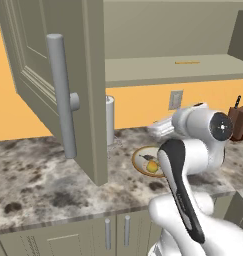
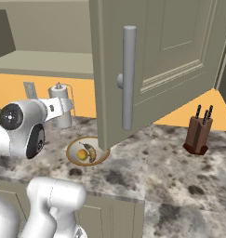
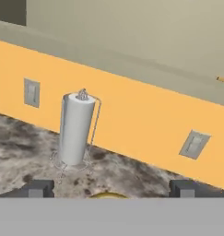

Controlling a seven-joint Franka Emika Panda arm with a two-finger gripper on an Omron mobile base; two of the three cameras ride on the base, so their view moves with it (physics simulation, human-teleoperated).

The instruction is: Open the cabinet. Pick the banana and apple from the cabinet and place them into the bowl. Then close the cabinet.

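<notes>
Currently the banana and apple lie in the bowl, lower left of the right base view. With the gripper spread wide and empty, push each cabinet door shut, contacting near its handle.

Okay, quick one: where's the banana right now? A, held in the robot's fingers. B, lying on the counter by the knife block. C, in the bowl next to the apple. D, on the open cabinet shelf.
C: the banana lies in the bowl beside the apple, on the counter below the open cabinet.
</notes>
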